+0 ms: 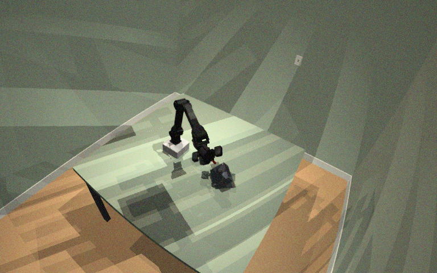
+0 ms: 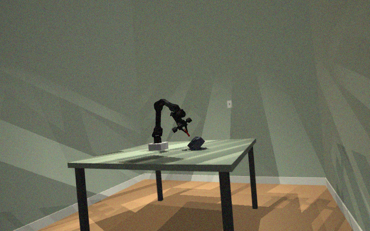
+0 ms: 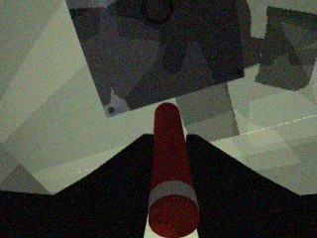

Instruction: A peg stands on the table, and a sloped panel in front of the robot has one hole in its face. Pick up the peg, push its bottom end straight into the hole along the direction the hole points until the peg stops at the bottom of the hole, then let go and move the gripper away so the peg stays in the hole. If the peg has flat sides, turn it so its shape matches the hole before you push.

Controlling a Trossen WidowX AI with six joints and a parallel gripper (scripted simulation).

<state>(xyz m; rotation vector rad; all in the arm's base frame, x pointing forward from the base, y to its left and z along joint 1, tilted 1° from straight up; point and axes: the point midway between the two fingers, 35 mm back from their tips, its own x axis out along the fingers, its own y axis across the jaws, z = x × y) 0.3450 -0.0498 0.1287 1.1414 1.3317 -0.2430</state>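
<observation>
My gripper (image 3: 169, 145) is shut on a round red peg (image 3: 168, 124) (image 2: 187, 133) (image 1: 214, 161), which has a grey band near its top end. The peg is tilted and held above the table, its bottom end sticking out past the fingertips. The dark sloped panel (image 1: 222, 175) (image 2: 196, 143) (image 3: 134, 74) stands just beyond the peg, which appears clear of it. In the wrist view the panel's round hole (image 3: 158, 7) is a dark ring at the top edge, ahead of the peg's bottom end. The hole cannot be made out in the top and exterior views.
The arm's white base block (image 1: 176, 148) (image 2: 158, 146) sits on the pale green table (image 1: 238, 215) (image 2: 215, 158), on the side of the panel where the arm stands. Dark shadows lie across the tabletop and the panel's face.
</observation>
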